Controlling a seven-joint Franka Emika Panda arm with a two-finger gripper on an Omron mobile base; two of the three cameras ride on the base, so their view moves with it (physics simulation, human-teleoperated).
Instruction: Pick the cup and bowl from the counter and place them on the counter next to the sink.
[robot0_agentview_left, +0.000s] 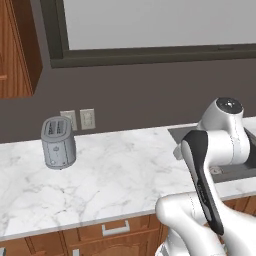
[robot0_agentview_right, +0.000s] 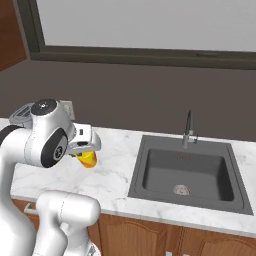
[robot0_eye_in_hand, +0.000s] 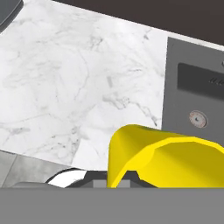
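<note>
The two-finger gripper (robot0_agentview_right: 89, 152) was clamped on a bright yellow plastic cup (robot0_agentview_right: 89, 159), held above the white marble counter (robot0_agentview_right: 115, 175); the dark grey recessed sink (robot0_agentview_right: 187, 172) lay just to the cup's right in the right base view, so bare marble beside the sink's left rim seemed the likely landing spot.

The counter (robot0_agentview_left: 115, 170) looks like polished white marble with faint grey veins, over warm brown wooden cabinets (robot0_agentview_left: 115, 235). The sink (robot0_agentview_right: 187, 172) is matt dark grey, its faucet (robot0_agentview_right: 188, 129) dull metal. The toaster (robot0_agentview_left: 58, 142) has a brushed grey metal look. The yellow cup (robot0_eye_in_hand: 162, 157) appears smooth, glossy plastic.
</note>
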